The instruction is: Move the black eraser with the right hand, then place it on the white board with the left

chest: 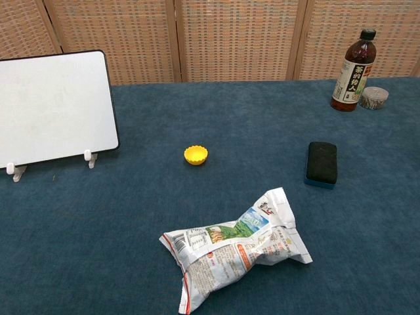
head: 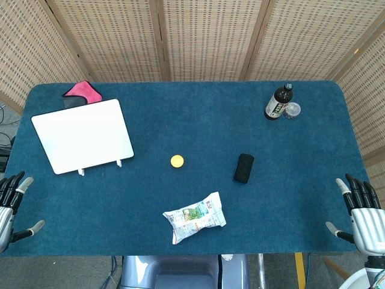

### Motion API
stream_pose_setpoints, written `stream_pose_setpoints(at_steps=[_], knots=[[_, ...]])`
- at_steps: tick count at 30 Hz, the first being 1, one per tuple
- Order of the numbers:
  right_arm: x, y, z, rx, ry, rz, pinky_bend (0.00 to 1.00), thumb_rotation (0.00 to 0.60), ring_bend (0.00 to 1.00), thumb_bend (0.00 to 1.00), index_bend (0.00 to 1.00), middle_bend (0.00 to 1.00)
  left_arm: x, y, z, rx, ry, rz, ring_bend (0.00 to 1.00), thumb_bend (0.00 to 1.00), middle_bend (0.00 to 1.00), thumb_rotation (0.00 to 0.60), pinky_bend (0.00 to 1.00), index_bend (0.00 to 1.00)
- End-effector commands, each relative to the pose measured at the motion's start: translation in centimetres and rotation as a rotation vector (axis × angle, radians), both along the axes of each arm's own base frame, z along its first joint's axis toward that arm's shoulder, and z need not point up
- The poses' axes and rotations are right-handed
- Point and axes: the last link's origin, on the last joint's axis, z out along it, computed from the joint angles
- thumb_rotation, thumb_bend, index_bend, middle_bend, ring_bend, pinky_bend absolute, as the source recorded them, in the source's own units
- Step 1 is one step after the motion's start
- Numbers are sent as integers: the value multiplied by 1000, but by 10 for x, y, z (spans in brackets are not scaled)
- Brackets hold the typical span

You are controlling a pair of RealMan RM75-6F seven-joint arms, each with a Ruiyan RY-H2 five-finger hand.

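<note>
The black eraser [head: 243,168] [chest: 321,163] lies flat on the blue table, right of centre, with nothing touching it. The white board [head: 83,136] [chest: 54,107] leans on small white feet at the left. My right hand [head: 362,214] hovers at the table's near right corner, fingers spread, holding nothing, well clear of the eraser. At the near left corner my left hand [head: 13,203] is likewise spread and empty, below the board. Neither hand shows in the chest view.
A crumpled snack bag [head: 195,217] [chest: 235,247] lies near the front centre. A small yellow cup [head: 177,161] [chest: 195,155] sits mid-table. A dark bottle [head: 279,102] [chest: 353,63] and a small jar [head: 292,110] [chest: 374,98] stand back right. A pink cloth [head: 83,92] lies behind the board.
</note>
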Motion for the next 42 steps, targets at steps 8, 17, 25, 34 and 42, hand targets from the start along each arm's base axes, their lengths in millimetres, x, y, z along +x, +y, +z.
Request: stream_pose_setpoints(at_steps=[8,17,25,34,42], knots=[[1,-9,-15,86,38,35,0,600,0,28,6,0,0,3,-3,-10,11,-2,0,59,0,600,14,0],[29,-92,-58,402,127,363,0,600,0,53,101,0,3,20,-11,-34,-6,-19,0,68,0,600,14,0],[47,-158,-87,505,370,653,0,600,0,82,199,2,-1,34,-19,-26,18,27,0,68,0,600,14,0],[56,-210,-108,578,522,720,2,600,0,56,199,63,-7,53,-28,-25,45,104,0,71,0,600,14,0],[82,-230,-136,627,563,748,25,600,0,137,198,76,-10,64,-33,-40,59,137,0,75,0,600,14,0]])
